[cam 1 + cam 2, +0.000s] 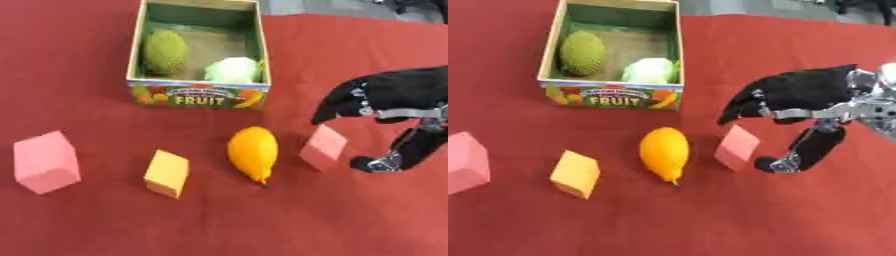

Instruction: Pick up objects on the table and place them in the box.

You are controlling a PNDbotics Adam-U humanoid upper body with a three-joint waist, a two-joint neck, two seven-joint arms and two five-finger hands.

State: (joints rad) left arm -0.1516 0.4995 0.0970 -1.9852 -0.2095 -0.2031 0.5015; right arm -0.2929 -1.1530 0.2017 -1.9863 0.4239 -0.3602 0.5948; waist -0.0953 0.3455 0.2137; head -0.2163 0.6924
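The cardboard fruit box point(199, 95) stands at the far side of the red tablecloth point(87, 225) and already holds two items: a green spiky fruit point(165, 51) on its left side and a pale green cabbage-like item point(234, 69) on its right. By that count the task is judged to be partly complete. Four objects are left on the cloth in front of the box: a large pink block point(45, 161) at the far left, an orange block point(166, 173), an orange pear-shaped fruit point(253, 152) in the middle, and a small pink block point(323, 147) at the right. The right hand point(798, 95) enters from the right side and is positioned at the small pink block, with fingers spread above it and the thumb point(798, 150) lowered just beside its right face; the fingers are apart and clamp nothing. Contact with the block cannot be confirmed. The small pink block is judged to be the next item for pickup, with three further objects to follow. The left hand does not appear in either view.
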